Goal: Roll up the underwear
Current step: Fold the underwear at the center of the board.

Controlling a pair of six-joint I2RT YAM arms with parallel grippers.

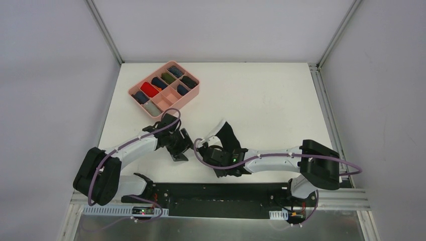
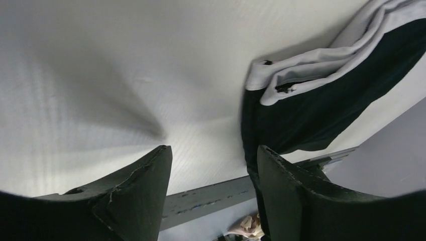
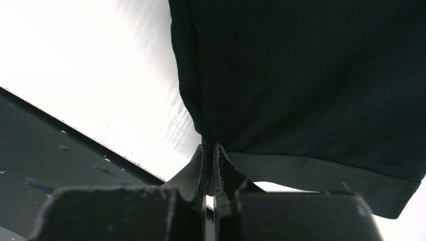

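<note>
The black underwear [image 1: 230, 136] with a white waistband [image 1: 216, 129] lies bunched on the white table near the front middle. My right gripper [image 1: 206, 149] is shut on an edge of the black cloth; in the right wrist view its jaws [image 3: 210, 146] pinch the fabric where a hem meets a fold, and the underwear [image 3: 301, 75] fills the upper right. My left gripper [image 1: 179, 152] stands just left of the garment, open. In the left wrist view nothing lies between its fingers [image 2: 213, 151], and the underwear [image 2: 311, 105] hangs beside the right finger. A grey rolled cloth shows in the pink tray.
A pink compartment tray [image 1: 176, 103] holding several rolled cloths stands at the back left of the table. The black rail [image 1: 216, 193] of the arm bases runs along the near edge. Grey walls close in both sides.
</note>
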